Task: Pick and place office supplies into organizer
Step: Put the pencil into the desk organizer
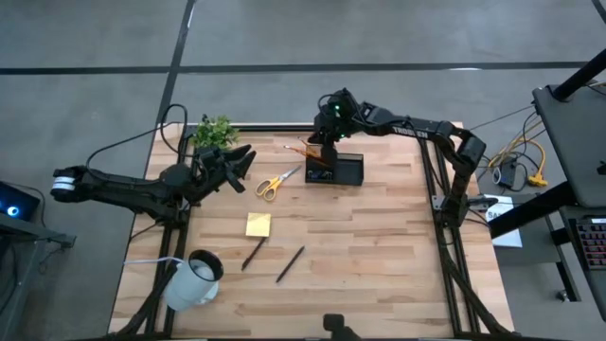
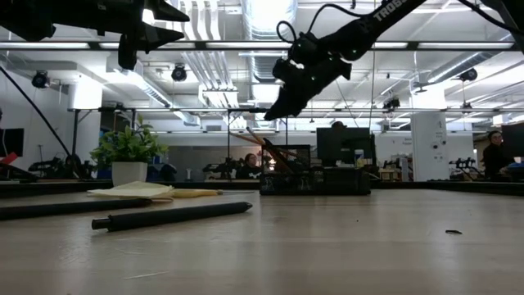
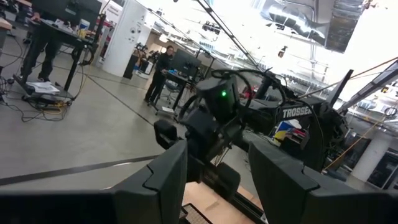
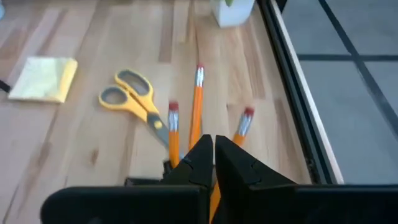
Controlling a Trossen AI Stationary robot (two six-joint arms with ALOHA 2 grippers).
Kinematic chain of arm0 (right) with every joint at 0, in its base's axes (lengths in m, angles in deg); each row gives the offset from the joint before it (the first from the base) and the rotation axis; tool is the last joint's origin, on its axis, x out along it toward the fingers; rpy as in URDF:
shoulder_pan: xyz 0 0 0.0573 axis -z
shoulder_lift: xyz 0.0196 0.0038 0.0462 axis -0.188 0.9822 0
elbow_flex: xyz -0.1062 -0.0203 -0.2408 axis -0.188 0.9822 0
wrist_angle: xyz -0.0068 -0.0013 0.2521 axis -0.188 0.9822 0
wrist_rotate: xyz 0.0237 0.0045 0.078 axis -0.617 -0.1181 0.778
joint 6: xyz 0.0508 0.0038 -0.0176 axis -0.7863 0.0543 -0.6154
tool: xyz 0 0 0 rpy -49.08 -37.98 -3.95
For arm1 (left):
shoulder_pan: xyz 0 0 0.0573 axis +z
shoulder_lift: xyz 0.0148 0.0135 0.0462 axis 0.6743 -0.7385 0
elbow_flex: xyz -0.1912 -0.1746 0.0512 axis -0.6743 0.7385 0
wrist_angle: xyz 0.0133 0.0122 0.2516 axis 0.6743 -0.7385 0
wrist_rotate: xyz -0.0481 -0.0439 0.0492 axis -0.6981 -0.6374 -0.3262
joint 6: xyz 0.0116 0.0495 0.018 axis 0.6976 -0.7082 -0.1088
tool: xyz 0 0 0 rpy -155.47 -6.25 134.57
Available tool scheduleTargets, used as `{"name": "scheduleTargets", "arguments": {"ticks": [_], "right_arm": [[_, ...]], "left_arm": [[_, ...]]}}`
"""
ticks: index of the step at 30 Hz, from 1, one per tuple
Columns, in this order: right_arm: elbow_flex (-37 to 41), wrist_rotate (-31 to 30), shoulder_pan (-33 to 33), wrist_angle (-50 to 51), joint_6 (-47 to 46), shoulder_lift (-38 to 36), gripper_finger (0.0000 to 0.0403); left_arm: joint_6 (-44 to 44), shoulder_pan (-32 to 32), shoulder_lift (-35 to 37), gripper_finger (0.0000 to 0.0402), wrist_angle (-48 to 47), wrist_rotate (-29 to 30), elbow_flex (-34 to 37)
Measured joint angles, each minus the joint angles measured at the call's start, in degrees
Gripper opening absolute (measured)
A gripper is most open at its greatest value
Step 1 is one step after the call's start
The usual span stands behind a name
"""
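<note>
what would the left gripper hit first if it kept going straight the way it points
Probably the right arm's wrist, which sits dead ahead between the left gripper's open jaws. Depth is hard to judge, but nothing nearer shows in that line.

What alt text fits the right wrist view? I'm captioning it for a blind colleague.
The right hand, shut, hovers over three orange pencils standing with erasers up. Beyond them on the wooden table lie yellow-handled scissors and a yellow sticky-note pad.

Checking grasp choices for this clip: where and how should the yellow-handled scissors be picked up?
The scissors lie flat and closed on the table. Probably grip across the closed blades by the pivot, from straight above, fingers crosswise; the looped handles look too wide and rounded.
</note>
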State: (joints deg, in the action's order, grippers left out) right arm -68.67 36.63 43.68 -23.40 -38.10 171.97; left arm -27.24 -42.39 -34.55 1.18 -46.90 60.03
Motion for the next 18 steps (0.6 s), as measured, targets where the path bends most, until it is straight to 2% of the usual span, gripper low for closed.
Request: {"name": "scheduleTargets", "arguments": {"ticks": [6,13,18], "right_arm": [[-2.7,-0.1,-2.3,-0.1,2.7,0.0,0.0033],[-6.2,-1.0,-3.9,-3.6,2.4,0.6,0.0103],[-9.7,-1.2,-4.0,-1.3,0.0,4.2,0.0153]], "left_arm": [[0.0,0.0,0.0,0.0157,0.0,0.0,0.0],[0.0,0.0,0.0,0.0157,0.0,0.0,0.0],[-1.6,0.0,0.0,0.0157,0.2,0.0,0.0]]}}
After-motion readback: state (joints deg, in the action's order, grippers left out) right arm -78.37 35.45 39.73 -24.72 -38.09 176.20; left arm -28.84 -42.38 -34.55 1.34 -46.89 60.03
